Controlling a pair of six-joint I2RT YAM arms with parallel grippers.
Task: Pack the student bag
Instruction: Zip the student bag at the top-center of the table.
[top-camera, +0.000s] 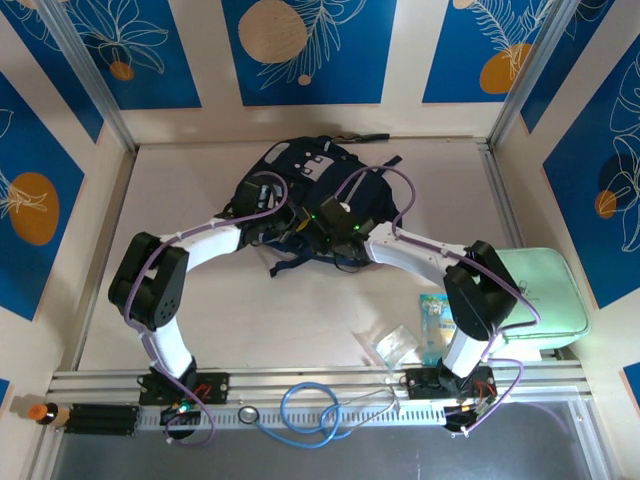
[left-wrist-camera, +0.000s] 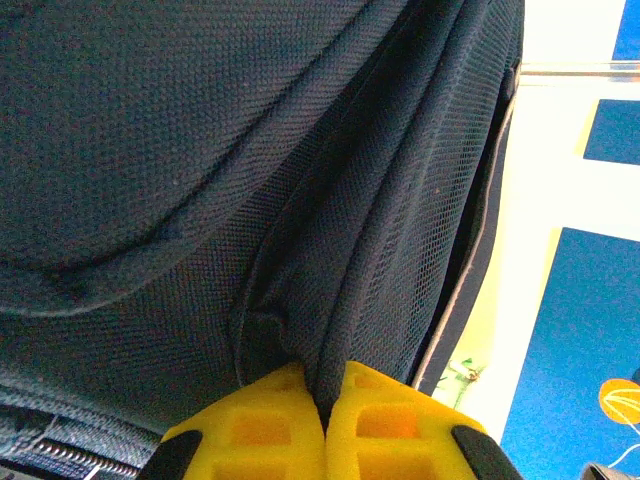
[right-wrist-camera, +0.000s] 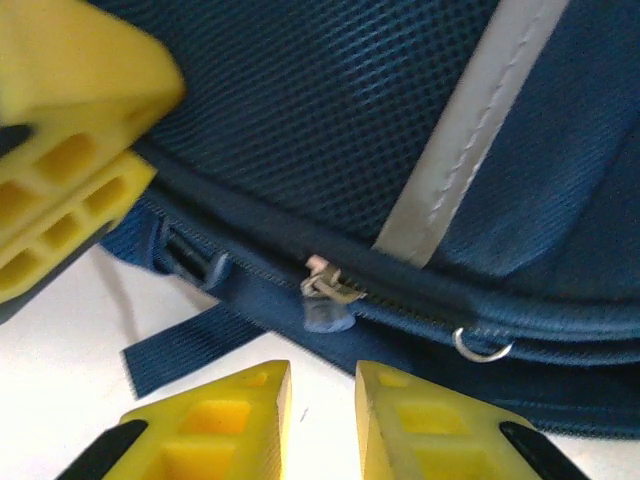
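Note:
The student bag (top-camera: 310, 175), dark navy with black straps, lies at the back middle of the table. My left gripper (top-camera: 280, 222) sits at its near left side. In the left wrist view its yellow fingers (left-wrist-camera: 325, 385) are shut on a fold of the bag's mesh fabric (left-wrist-camera: 200, 150). My right gripper (top-camera: 345, 228) is at the bag's near edge. In the right wrist view it (right-wrist-camera: 323, 385) stands open with a narrow gap and nothing between its fingers. It is just short of a zipper pull (right-wrist-camera: 325, 295) under the bag's pale stripe (right-wrist-camera: 470, 130). The left gripper's fingers (right-wrist-camera: 70, 170) show at the upper left there.
A mint green zip case (top-camera: 535, 295) lies at the right edge beside my right arm. A clear plastic packet (top-camera: 392, 345) and a light blue packet (top-camera: 435, 320) lie at the front right. A blue looped cable (top-camera: 310, 410) rests on the front rail.

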